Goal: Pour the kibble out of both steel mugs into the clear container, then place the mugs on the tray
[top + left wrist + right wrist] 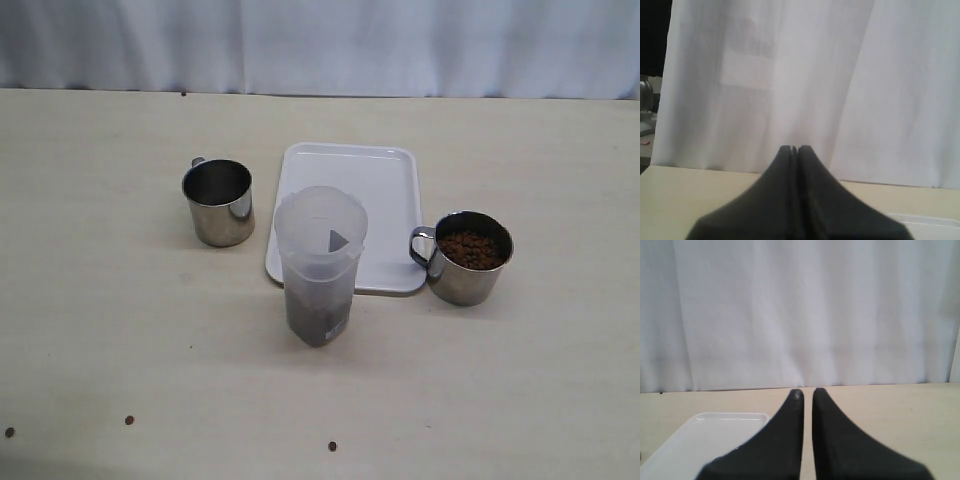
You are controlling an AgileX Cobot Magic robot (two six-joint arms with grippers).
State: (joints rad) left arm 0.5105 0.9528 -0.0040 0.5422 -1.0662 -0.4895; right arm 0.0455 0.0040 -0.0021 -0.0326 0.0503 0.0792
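Neither gripper shows in the exterior view. The clear container (320, 265) stands in front of the white tray (348, 170), with no kibble to be seen in it. The left steel mug (218, 202) stands upright on the table left of the tray and looks empty. Right of the tray, the other steel mug (468, 257) holds brown kibble (471, 250). My left gripper (795, 148) is shut and holds nothing. My right gripper (807, 392) is shut to a slim gap, also holding nothing. Both point over the table toward the curtain.
Three stray pellets lie near the table's front edge: one (129, 419), another (332, 446) and a third (9, 432). A white curtain (320, 45) hangs behind the table. A tray corner (700, 435) shows beside the right fingers, and the tray's edge (925, 219) in the left wrist view.
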